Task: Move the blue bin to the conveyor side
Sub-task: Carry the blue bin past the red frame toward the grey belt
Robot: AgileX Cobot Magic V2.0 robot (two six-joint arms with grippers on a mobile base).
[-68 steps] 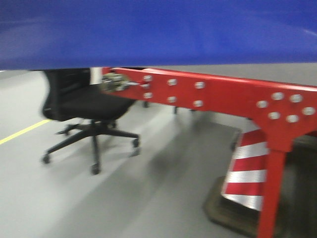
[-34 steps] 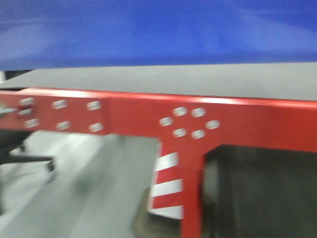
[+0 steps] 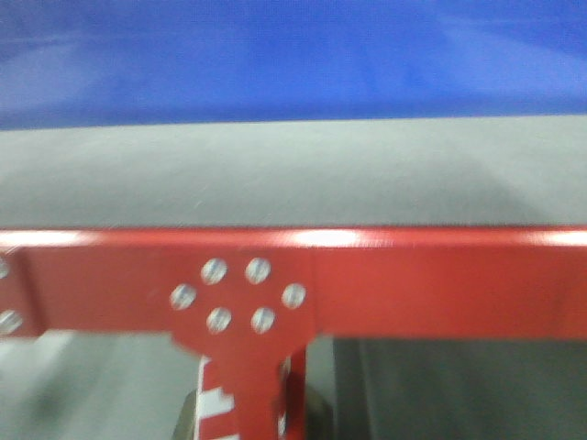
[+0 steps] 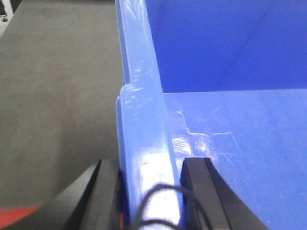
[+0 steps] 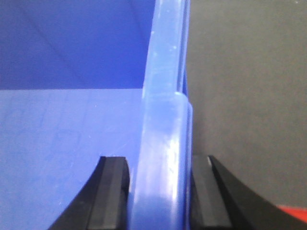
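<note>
The blue bin fills the top of the front view, held up above a grey belt surface. My left gripper is shut on the bin's left rim, one black finger outside the wall and one inside. My right gripper is shut on the bin's right rim the same way. The bin's blue inside floor shows empty in both wrist views. No second bin is in view.
A red steel frame rail with a cluster of bolts runs across below the grey surface, with a red leg going down. A red-and-white striped post stands behind the leg. Dark grey matting lies beside the bin.
The view has swung and closed in on the red frame: the office chair has left the picture, the bolted joint has shifted left and down, and the grey surface now fills the middle.
</note>
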